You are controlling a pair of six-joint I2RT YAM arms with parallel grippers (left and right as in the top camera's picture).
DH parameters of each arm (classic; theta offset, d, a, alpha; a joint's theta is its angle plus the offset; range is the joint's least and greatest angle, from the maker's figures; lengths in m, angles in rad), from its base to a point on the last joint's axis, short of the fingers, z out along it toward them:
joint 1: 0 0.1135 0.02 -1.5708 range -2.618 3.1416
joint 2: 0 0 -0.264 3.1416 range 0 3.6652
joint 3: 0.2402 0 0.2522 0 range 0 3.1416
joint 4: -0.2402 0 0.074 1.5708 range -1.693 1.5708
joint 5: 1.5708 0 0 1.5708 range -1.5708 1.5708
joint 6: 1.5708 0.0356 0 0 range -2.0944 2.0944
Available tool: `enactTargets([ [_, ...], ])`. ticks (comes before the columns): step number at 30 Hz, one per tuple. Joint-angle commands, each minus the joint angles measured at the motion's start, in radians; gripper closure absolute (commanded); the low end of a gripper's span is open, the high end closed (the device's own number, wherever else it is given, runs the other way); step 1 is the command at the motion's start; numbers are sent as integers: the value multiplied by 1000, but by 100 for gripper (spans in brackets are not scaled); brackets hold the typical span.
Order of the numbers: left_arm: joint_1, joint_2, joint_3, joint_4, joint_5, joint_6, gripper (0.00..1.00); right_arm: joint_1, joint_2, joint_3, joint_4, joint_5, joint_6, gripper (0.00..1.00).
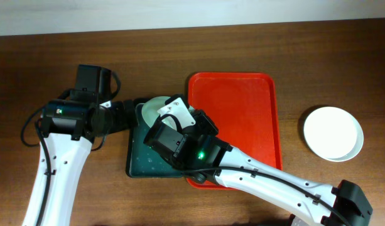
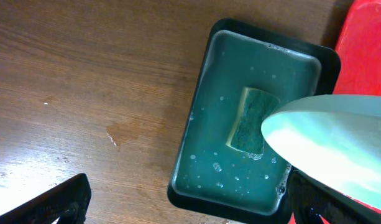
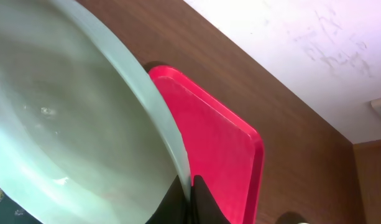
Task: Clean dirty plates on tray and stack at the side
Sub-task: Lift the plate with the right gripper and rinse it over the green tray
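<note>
My right gripper (image 3: 190, 198) is shut on the rim of the mint green plate (image 3: 66, 118) and holds it tilted over the dark green tray (image 1: 140, 164). The plate also shows in the overhead view (image 1: 156, 108) and in the left wrist view (image 2: 330, 140). My left gripper (image 2: 184, 202) is open and empty, by the left side of the dark green tray (image 2: 202, 93), where a sponge (image 2: 252, 121) lies in soapy water. The red tray (image 1: 242, 107) is bare. A white plate (image 1: 333, 133) sits on the table at the right. The pale blue plate is not in view.
Bare brown wooden table (image 1: 41, 69) lies to the left of the dark green tray. A small wet spot (image 2: 114, 134) is on the wood beside it. A pale wall (image 3: 302, 50) stands beyond the table's far edge.
</note>
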Motion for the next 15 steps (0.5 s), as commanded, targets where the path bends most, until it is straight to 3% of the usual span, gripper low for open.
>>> enactTargets([
  [1, 5, -5, 13, -2, -8, 0, 1, 6, -11, 26, 4, 35, 12, 96],
  [7, 5, -5, 13, -2, -8, 0, 0, 5, -11, 26, 3, 35, 26, 96],
  [11, 5, -5, 13, -2, -8, 0, 1, -70, -11, 26, -2, -19, 218, 96],
  [13, 5, -5, 13, -2, -8, 0, 1, -169, -22, 27, -6, -264, 222, 96],
  [15, 5, -5, 13, -2, -8, 0, 1, -302, -64, 28, -32, -637, 222, 96],
])
